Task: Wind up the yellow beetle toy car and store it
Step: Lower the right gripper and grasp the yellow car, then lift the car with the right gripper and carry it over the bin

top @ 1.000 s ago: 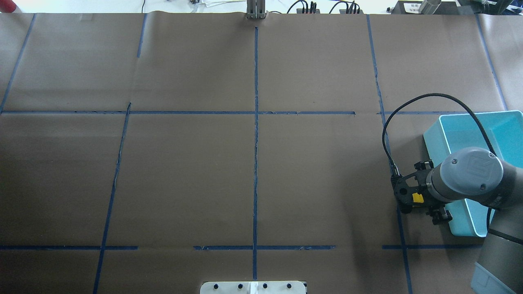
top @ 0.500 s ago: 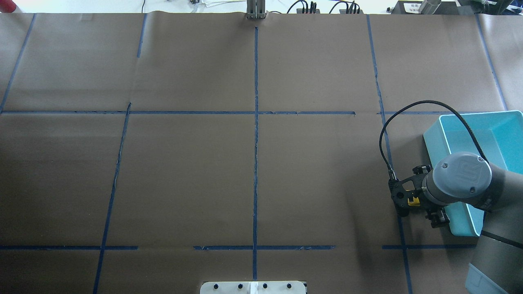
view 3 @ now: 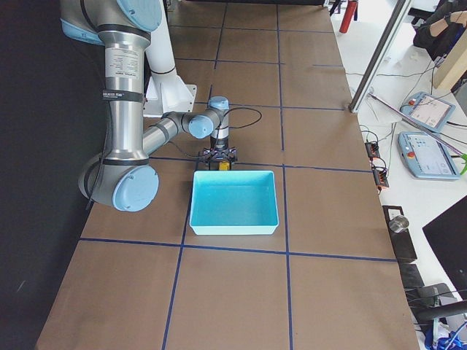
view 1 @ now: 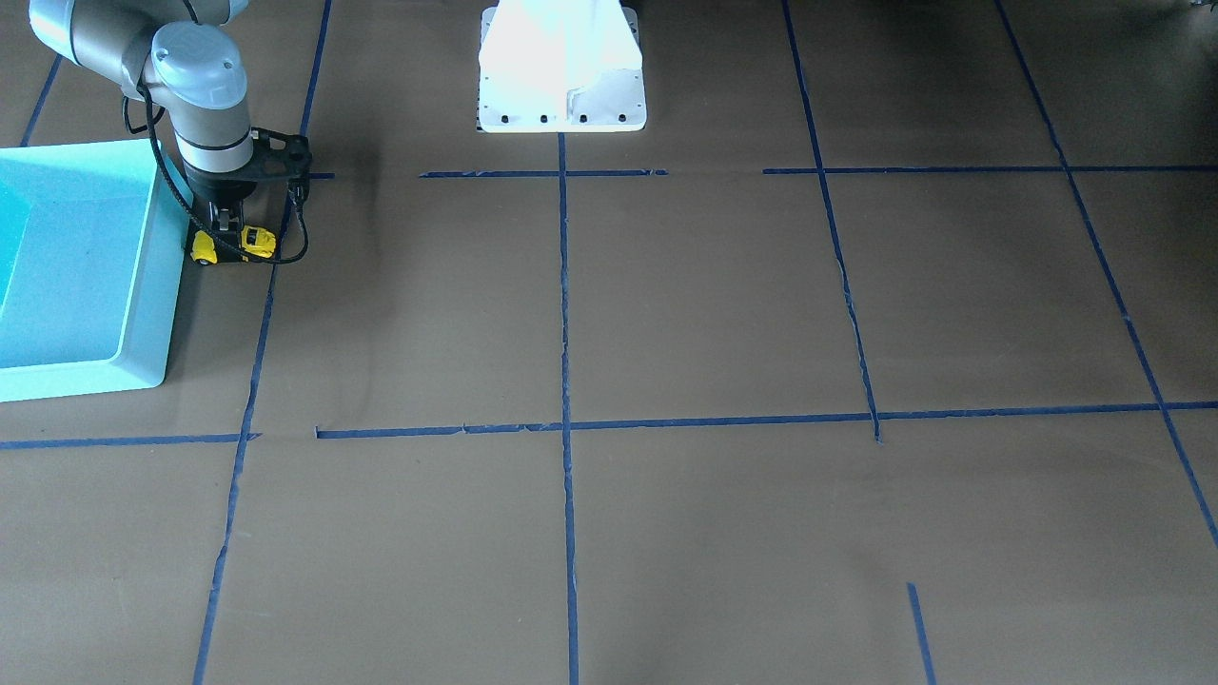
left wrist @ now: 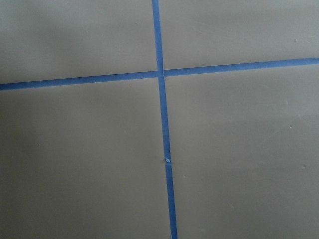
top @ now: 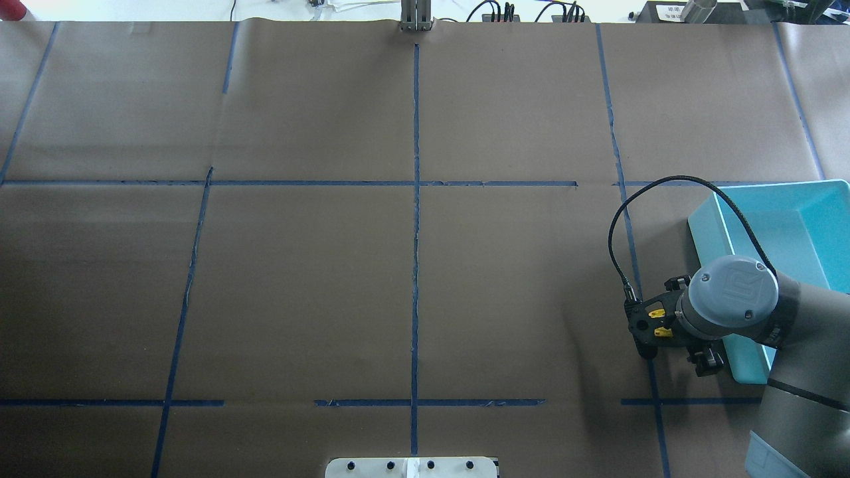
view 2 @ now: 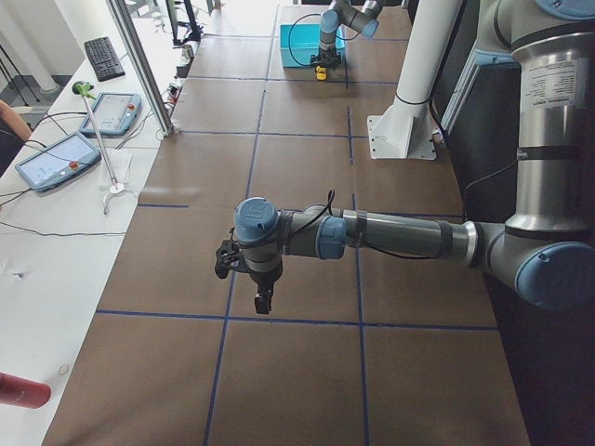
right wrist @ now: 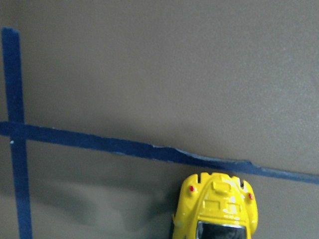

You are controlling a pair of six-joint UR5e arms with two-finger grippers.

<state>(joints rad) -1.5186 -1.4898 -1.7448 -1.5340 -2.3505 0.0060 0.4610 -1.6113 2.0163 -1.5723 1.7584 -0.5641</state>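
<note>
Between the right gripper's open fingers, yellow beetle toy car (view 1: 255,241) sits on table (view 1: 666,304).
Just beside turquoise bin (view 1: 167,285); left gripper (view 2: 263,302) hovers, opening not discernible.

Left end effector (view 2: 263,302) over table (view 2: 307,372), far arm (view 2: 327,26) above yellow beetle toy car (view 2: 321,75), turquoise bin (view 2: 296,46)

Overhead, the right arm's wrist (top: 730,299) swallows all but 2 slivers of the yellow beetle toy car (top: 656,313), the right wrist view's bottom edge chops it at the window, and the turquoise bin (top: 797,226) runs off frame.
</note>
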